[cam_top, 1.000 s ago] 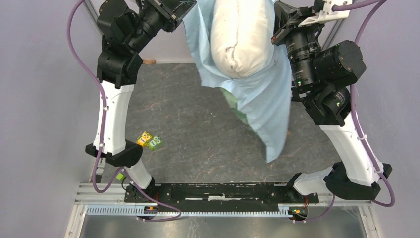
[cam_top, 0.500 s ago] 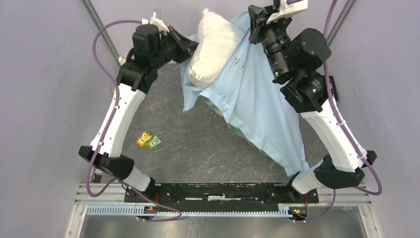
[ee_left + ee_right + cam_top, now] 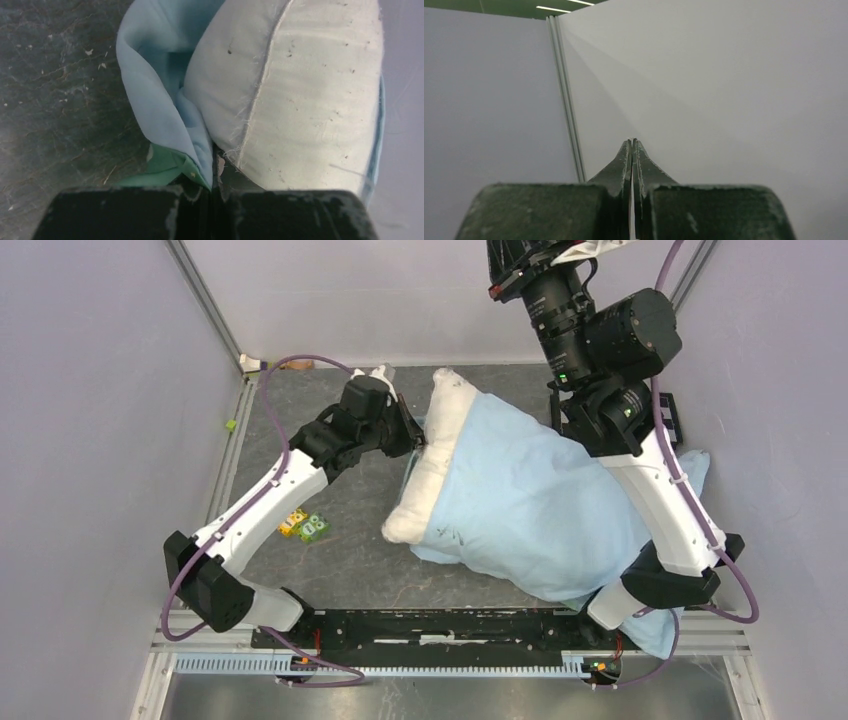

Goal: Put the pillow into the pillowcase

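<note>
A: What has changed, biggest thing first?

B: The pillowcase (image 3: 540, 510). Half a second ago it hung in the air at the back, strung between both grippers. Now it bulges with the pillow, its mouth end held up by the left gripper, spread from centre to the near right corner, with the right arm (image 3: 650, 490) crossing above it.

A: And the pillow?

B: The pillow (image 3: 432, 455) is mostly inside the light-blue fabric. A long off-white strip sticks out along the left side, at the open mouth.

A: The arms?

B: The left arm (image 3: 270, 490) has dropped from high at the back to low over the table, reaching in from the left. The right arm is raised, its wrist at the top edge of the overhead view.

A: State of the left gripper?

B: The left gripper (image 3: 214, 165) is clamped tight on the pillowcase hem. Blue cloth and its green reverse are pinched at the fingertips, and the pillow's seam presses against them.

A: The right one?

B: The right gripper (image 3: 632, 145) has let go. Its fingers are pressed together on nothing and aim at the pale wall (image 3: 724, 75).

A: Anything small?

B: Yellow and green blocks (image 3: 302, 526) sit on the table, unmoved, left of the pillow and well apart from it.
</note>
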You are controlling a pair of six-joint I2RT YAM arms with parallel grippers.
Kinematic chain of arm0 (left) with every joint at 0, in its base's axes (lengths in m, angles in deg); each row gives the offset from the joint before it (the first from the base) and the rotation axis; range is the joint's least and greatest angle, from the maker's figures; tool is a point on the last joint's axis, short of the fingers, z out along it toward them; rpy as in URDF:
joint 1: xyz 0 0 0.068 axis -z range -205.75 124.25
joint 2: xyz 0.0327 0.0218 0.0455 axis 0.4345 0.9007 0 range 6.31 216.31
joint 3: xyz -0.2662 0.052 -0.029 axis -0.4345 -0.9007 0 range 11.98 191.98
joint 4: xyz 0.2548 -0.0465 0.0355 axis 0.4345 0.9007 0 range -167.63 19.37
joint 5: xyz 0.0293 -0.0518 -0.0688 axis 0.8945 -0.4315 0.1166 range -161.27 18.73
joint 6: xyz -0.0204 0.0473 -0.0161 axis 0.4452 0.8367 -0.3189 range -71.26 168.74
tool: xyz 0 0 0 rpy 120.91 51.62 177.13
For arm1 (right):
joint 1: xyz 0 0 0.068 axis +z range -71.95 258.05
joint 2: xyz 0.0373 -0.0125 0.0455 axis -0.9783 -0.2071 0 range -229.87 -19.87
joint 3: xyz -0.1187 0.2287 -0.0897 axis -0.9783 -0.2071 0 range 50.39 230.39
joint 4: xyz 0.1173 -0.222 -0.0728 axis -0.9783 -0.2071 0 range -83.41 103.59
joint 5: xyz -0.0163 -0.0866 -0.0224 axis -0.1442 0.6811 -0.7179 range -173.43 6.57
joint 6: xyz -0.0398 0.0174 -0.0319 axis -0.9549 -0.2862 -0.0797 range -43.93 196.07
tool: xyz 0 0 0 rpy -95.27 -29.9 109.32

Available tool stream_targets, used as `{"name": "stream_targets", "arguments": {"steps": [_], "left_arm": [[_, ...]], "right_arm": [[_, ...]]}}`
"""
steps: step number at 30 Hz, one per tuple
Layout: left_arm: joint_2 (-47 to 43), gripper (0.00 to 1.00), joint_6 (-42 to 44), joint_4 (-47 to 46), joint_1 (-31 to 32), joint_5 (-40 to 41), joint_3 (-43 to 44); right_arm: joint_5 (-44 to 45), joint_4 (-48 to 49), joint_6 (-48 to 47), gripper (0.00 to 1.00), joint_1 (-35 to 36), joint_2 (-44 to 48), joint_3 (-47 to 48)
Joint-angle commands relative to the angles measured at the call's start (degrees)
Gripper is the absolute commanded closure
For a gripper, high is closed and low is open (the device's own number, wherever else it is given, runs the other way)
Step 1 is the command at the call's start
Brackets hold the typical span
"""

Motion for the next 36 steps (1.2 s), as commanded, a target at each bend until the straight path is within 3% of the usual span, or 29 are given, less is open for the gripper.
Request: {"name": "stream_targets", "arguments": {"steps": [1,7,8,11,15,18,21,24,32,34,36], "left_arm": [[-3.6,0.98,3.3,-2.7,0.3,5.5,-0.5],[-5.2,0.98,3.7,-2.2,-7.5,3.9,-1.6],[-5.2,0.98,3.7,-2.1,-8.6,3.3,-1.8],[-5.3,0.98,3.9,-2.8,-12.3,2.1,-3.5],[-5.0,0.98,4.4,-3.5,-16.7,1.1,-6.8],[-5.1,0.98,4.4,-4.6,-19.6,0.3,-9.9],[-5.0,0.98,4.0,-5.8,-20.7,-0.2,-12.1],[-4.5,0.98,3.3,-6.9,-20.9,-0.5,-13.6],[-3.2,0.98,2.4,-8.8,-21.3,-1.8,-17.1],[-3.1,0.98,2.3,-9.6,-21.2,-2.3,-18.4],[-2.9,0.98,2.3,-10.0,-21.3,-2.6,-19.7]], "right_arm": [[-0.6,-3.7,3.8,1.00,0.2,0.0,-3.3],[1.7,-15.5,8.3,0.99,0.2,5.9,-13.9],[2.5,-17.3,8.7,0.95,0.2,6.9,-15.9],[6.9,-23.1,9.3,0.72,0.2,11.2,-24.1],[16.5,-25.6,11.1,0.22,0.1,20.8,-42.2],[21.1,-27.3,13.2,0.03,-0.4,26.1,-53.1],[22.7,-27.9,15.7,0.02,-2.8,29.1,-62.5],[17.6,-23.1,16.9,0.02,-6.4,30.2,-71.5],[10.8,-9.5,19.5,0.02,-8.6,21.1,-83.4],[10.5,-7.6,19.6,0.08,-8.8,19.2,-84.3],[10.1,-7.1,19.8,0.32,-8.9,17.7,-83.9]]}}
